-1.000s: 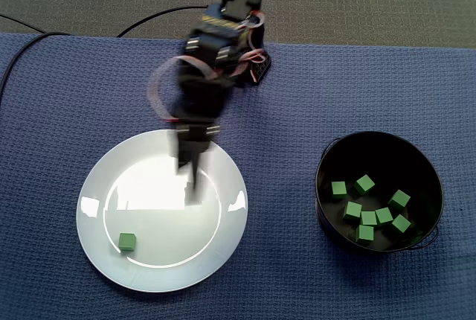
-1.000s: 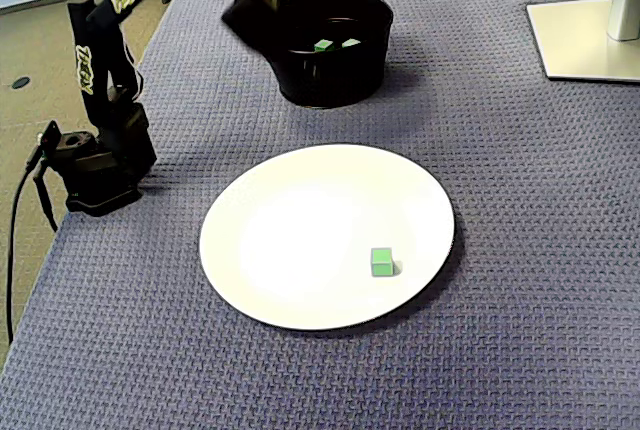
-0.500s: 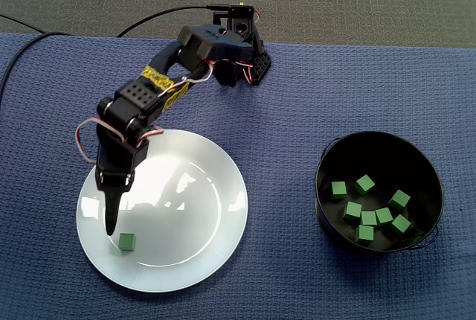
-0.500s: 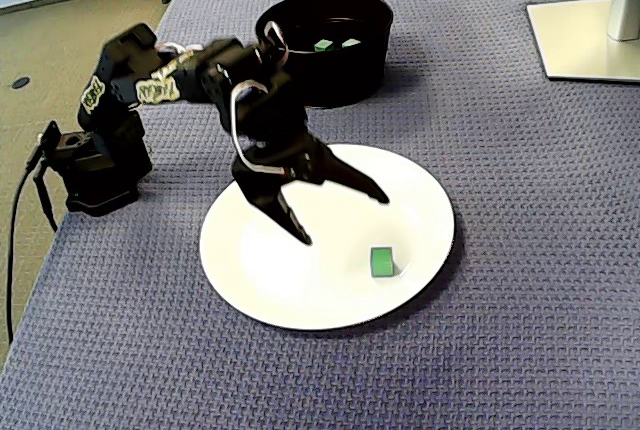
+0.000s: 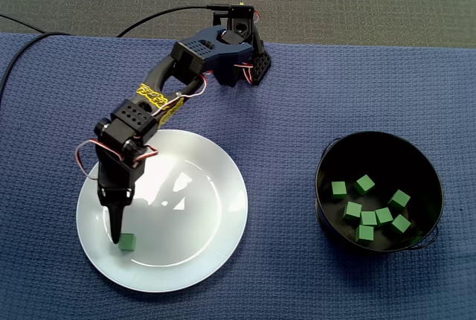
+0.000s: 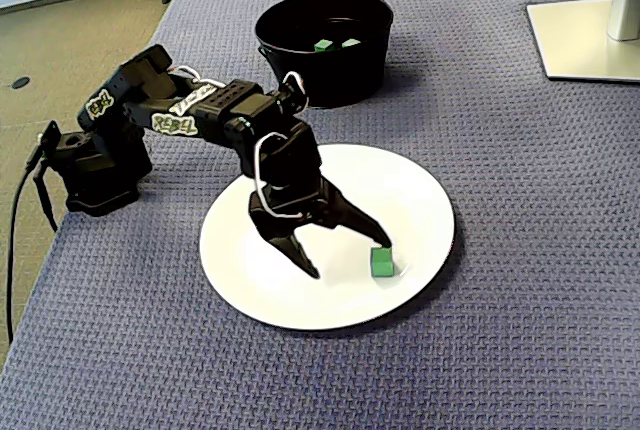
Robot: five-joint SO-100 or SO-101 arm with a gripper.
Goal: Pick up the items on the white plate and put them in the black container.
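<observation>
One green cube (image 5: 126, 242) (image 6: 381, 262) lies on the white plate (image 5: 193, 216) (image 6: 400, 190), near its rim. My gripper (image 5: 117, 222) (image 6: 347, 257) is low over the plate with its jaws spread wide, open. In a fixed view one fingertip (image 6: 383, 243) rests against the cube's far upper edge, and the other fingertip (image 6: 312, 272) is well to the cube's left. Nothing is held. The black container (image 5: 318, 182) (image 6: 320, 70) holds several green cubes (image 5: 368, 218) (image 6: 323, 46).
The arm's base (image 5: 249, 59) (image 6: 95, 165) stands at the edge of the blue woven mat. A black cable (image 5: 160, 13) runs off behind it. A white monitor stand (image 6: 585, 35) sits at the far right of a fixed view.
The arm has reached further out and dropped lower over the plate. The gripper's tip has moved from short of the cube to right against it, jaws still spread.
</observation>
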